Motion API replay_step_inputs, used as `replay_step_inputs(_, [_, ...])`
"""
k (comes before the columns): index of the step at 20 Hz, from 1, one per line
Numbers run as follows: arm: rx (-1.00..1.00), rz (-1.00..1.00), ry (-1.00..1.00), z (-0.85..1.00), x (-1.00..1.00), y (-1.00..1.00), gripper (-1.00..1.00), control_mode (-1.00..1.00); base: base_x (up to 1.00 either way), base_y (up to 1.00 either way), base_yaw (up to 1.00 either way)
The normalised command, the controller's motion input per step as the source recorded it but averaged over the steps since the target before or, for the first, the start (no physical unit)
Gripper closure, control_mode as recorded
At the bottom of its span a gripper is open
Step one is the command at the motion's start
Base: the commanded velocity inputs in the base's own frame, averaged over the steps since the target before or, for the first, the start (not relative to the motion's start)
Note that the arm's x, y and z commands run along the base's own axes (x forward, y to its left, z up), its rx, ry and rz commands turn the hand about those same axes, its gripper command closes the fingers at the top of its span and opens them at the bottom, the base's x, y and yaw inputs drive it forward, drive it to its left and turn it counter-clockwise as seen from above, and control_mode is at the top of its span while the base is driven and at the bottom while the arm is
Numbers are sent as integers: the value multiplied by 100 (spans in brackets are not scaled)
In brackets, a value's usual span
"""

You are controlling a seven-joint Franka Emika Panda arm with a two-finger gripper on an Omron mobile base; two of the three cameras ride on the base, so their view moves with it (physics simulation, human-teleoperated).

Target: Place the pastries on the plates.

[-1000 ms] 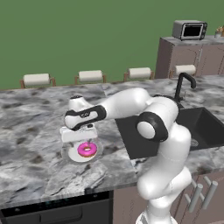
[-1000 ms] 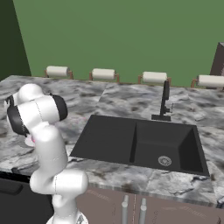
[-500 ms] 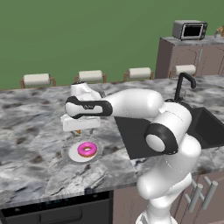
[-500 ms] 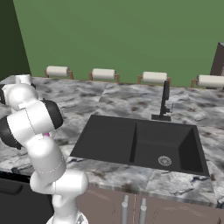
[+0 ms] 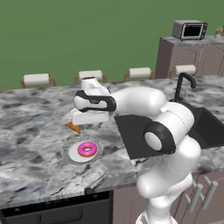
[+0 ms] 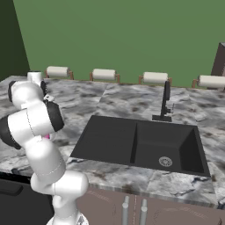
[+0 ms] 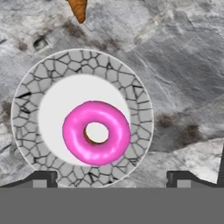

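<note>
The pink-iced ring donut (image 5: pixel 87 149) (image 7: pixel 74 131) lies flat on the plate with a white centre and grey rim (image 5: pixel 68 155) (image 7: pixel 140 109), slightly off its middle. My gripper (image 5: pixel 89 121) (image 7: pixel 111 179) hangs above the donut, open, its two fingertips (image 7: pixel 43 178) wide apart with nothing between them. The orange-brown croissant (image 5: pixel 73 127) (image 7: pixel 78 8) rests on the marble counter just beyond the plate, partly covered by my hand in the left base view. The blue plate is out of view.
A black sink (image 5: pixel 175 131) (image 6: pixel 140 143) with a dark faucet (image 5: pixel 181 83) is set in the counter to the right. Chair backs (image 5: pixel 37 79) line the far side. A microwave (image 5: pixel 189 29) stands on a cabinet at the back right.
The gripper has risen off the donut, which stays on the plate, and has shifted a little to the right, still over the plate.
</note>
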Motion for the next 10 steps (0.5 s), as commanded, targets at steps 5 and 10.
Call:
replay_step_inputs(5, [0, 0, 0, 0, 49, -5, -100, -100, 0, 0, 0])
replay_step_inputs(10, [0, 1, 0, -4, 53, 0, -100, -100, 0, 0, 0])
